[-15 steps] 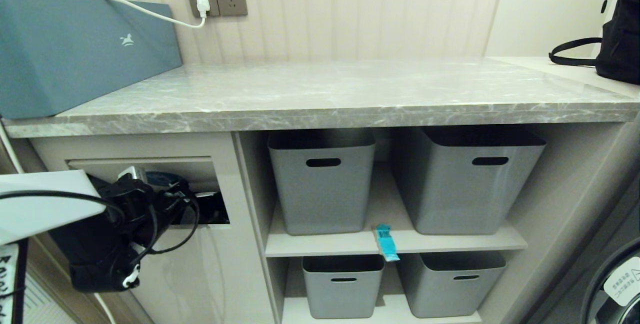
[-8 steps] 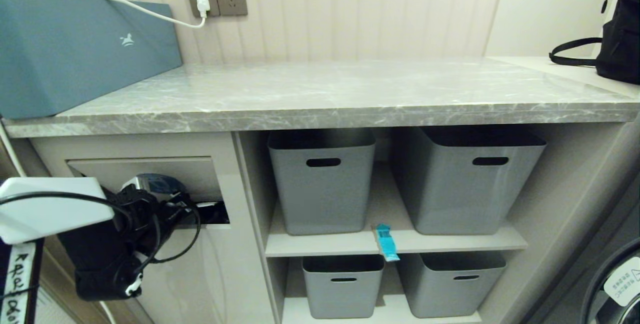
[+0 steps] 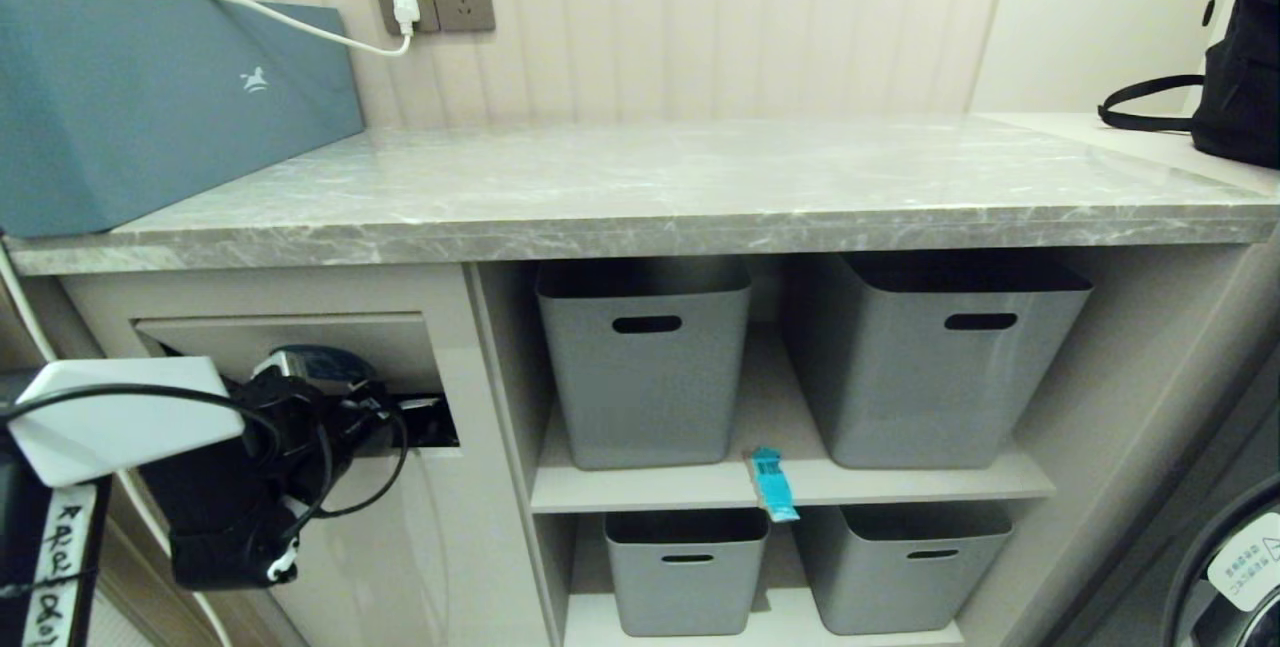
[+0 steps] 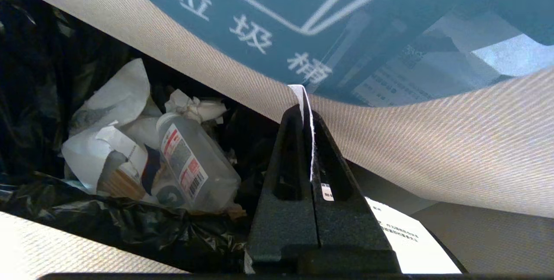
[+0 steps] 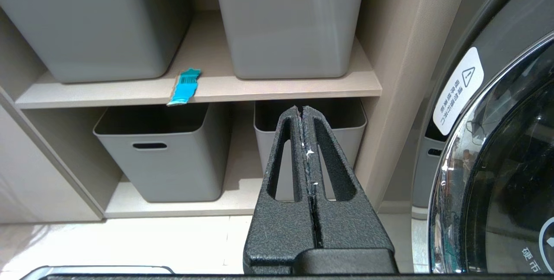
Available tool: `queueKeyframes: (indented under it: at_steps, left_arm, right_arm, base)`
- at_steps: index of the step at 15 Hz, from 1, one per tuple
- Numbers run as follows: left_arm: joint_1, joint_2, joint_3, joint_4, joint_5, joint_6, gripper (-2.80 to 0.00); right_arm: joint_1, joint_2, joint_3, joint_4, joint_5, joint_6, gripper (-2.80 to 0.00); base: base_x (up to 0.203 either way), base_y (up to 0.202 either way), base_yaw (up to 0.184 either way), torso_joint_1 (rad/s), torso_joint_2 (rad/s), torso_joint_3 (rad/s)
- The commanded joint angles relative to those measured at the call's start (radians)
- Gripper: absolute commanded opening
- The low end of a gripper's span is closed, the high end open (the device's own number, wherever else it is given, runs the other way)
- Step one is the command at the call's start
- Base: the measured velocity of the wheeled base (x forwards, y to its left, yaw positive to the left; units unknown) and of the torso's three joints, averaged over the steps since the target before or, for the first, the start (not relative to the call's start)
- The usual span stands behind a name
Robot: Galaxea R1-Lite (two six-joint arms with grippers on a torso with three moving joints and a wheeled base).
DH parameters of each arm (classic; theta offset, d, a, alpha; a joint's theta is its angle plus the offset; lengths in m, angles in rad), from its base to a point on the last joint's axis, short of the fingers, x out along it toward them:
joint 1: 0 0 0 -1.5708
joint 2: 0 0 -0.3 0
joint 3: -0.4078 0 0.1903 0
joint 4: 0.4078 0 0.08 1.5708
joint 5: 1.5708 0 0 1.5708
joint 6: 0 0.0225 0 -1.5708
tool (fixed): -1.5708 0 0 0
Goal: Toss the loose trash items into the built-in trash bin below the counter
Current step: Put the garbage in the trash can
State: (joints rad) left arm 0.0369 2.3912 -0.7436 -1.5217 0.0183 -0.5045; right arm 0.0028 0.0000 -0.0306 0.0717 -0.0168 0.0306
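Note:
My left gripper is at the built-in trash bin below the counter. It is shut on a white paper strip, whose edge runs between the fingers. The tips touch the beige flap just under its blue sticker, and the flap leans inward. Beside the flap, the bin's black bag shows, holding crumpled paper and a plastic bottle. A teal barcoded wrapper lies on the middle shelf's front edge. My right gripper hangs shut and empty, low before the shelves.
Grey plastic baskets fill the shelves right of the bin. A teal-blue box and a plugged-in white cable sit at the counter's left, and a black bag at the far right. A washer door stands at the right.
My left arm has shifted slightly right and lower at the bin opening. More of the flap's blue sticker shows above the gripper. The strip stays gripped and the right arm is still.

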Motion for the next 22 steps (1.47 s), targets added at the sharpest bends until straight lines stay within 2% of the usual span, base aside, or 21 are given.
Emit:
queueKeyframes:
  at_steps: [1,2,9,16,19,22]
  left_arm:
    - [-0.002,0.006,-0.003,-0.008,0.0,-0.003,-1.93]
    - [-0.001,0.006,-0.007,-0.008,-0.003,-0.003,0.0]
    - [-0.004,0.019,-0.052,-0.008,-0.004,-0.002,0.0]
    - [-0.018,-0.076,0.098,-0.008,0.004,0.002,0.0]
    - [-0.024,-0.115,0.131,-0.008,0.076,0.002,0.0]
    - [-0.023,-0.176,0.206,-0.008,0.108,-0.002,0.0]
  right_arm:
    - [0.0,0.0,0.0,0.0,0.0,0.0,-2.8]
    - [0.0,0.0,0.0,0.0,0.0,0.0,-2.8]
    - [0.0,0.0,0.0,0.0,0.0,0.0,-2.8]
    - [0.0,0.0,0.0,0.0,0.0,0.0,-2.8]
    - [0.0,0.001,0.0,0.0,0.0,0.0,-2.8]
    - [0.0,0.001,0.0,0.0,0.0,0.0,-2.8]
  base:
    - [0.0,0.0,0.0,0.0,0.0,0.0]
    - [0.0,0.0,0.0,0.0,0.0,0.0]
    - [0.0,0.0,0.0,0.0,0.0,0.0]
    - [0.0,0.0,0.0,0.0,0.0,0.0]
    - [0.0,0.0,0.0,0.0,0.0,0.0]
    - [0.0,0.0,0.0,0.0,0.0,0.0]
